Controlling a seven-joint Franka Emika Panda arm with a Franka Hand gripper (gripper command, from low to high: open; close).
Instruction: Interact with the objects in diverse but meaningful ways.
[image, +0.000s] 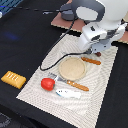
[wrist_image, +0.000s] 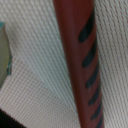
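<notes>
In the exterior view, the hand (image: 93, 50) is seen low over the far part of a pale woven placemat (image: 105, 95) laid on the dark tabletop (image: 25, 45). The sausage stick (image: 91, 61) lies just below and beside the hand, its long axis running roughly across the mat towards the exterior view's right. It is judged to be the thing nearest the hand, so a straight descent would meet it across its narrow width. Whether the hand is wide or narrow cannot be told, since its fingers are hidden under the wrist body. A round tan plate (image: 72, 68) sits just beside the sausage, close enough to be brushed. Nearer the camera, a fork (image: 70, 83), the red tomato (image: 47, 83) and the white-and-blue piece (image: 68, 93) are found on the mat. The ridged bread slab (image: 13, 78) lies well apart, off the mat at the exterior view's left.

In the wrist view, the sausage stick (wrist_image: 80, 65) fills the frame lengthwise, reddish brown with dark grill marks, resting on the mat's weave. Only part of one finger is shown. The finger's edge (wrist_image: 4, 55) is glimpsed beside the sausage.
</notes>
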